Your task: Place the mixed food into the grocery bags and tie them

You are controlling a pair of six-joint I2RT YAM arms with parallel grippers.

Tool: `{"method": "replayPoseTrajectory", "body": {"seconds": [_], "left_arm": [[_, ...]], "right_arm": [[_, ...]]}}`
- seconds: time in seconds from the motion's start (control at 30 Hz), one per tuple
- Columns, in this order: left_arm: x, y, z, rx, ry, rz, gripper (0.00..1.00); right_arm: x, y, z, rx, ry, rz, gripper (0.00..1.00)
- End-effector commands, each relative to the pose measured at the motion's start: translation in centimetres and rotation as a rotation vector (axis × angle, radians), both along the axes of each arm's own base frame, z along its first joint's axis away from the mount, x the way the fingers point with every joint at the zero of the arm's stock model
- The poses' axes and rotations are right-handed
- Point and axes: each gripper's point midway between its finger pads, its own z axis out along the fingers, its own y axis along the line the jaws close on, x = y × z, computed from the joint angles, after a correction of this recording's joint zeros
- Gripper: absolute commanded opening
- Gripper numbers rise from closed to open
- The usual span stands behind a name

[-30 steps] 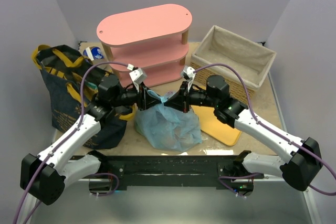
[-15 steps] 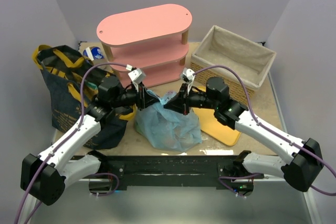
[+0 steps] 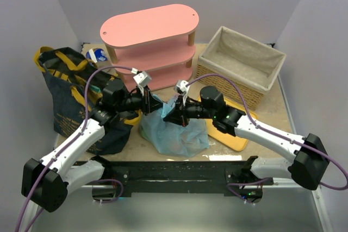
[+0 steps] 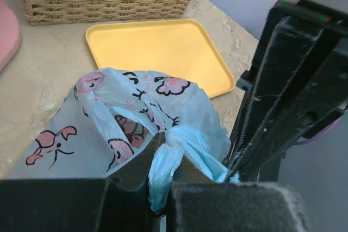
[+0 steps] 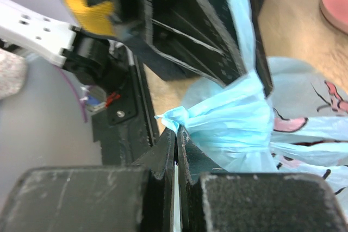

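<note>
The light-blue patterned plastic carrier bag (image 3: 176,134) sits at the table's front centre, its twisted handles bunched on top. My left gripper (image 3: 157,105) is shut on one handle strand (image 4: 163,167). My right gripper (image 3: 168,117) is shut on the tip of the other strand (image 5: 187,117), and the two grippers nearly touch over the bag. The navy denim tote (image 3: 65,99) with mustard handles stands at the left. The mixed food is hidden inside the bags; only a reddish shape (image 4: 130,129) shows through the plastic.
A yellow tray (image 3: 231,137) lies right of the plastic bag. At the back right stands a lined wicker basket (image 3: 242,61), and a pink three-tier shelf (image 3: 149,39) stands at the back centre. A white and blue round item (image 3: 98,55) sits behind the tote.
My right gripper has swung left across the bag top with its handle strand, ending beside the left gripper. The left jaws have closed on the other strand.
</note>
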Motion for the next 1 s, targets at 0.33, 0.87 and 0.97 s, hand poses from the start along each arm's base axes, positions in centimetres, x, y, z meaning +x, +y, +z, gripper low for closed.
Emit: {"method": "replayPoseTrajectory", "body": {"seconds": [0.33, 0.87, 0.97], "left_arm": [[-0.6, 0.4, -0.2, -0.018, 0.033, -0.025, 0.21], [-2.4, 0.9, 0.0, 0.005, 0.046, -0.066, 0.46], [-2.5, 0.7, 0.0, -0.007, 0.056, -0.074, 0.47]], "right_arm": [[-0.3, 0.5, -4.6, -0.121, 0.025, 0.004, 0.0], [0.0, 0.5, -4.7, -0.132, 0.014, -0.005, 0.0], [0.0, 0.6, -4.6, -0.131, 0.016, -0.001, 0.0]]}}
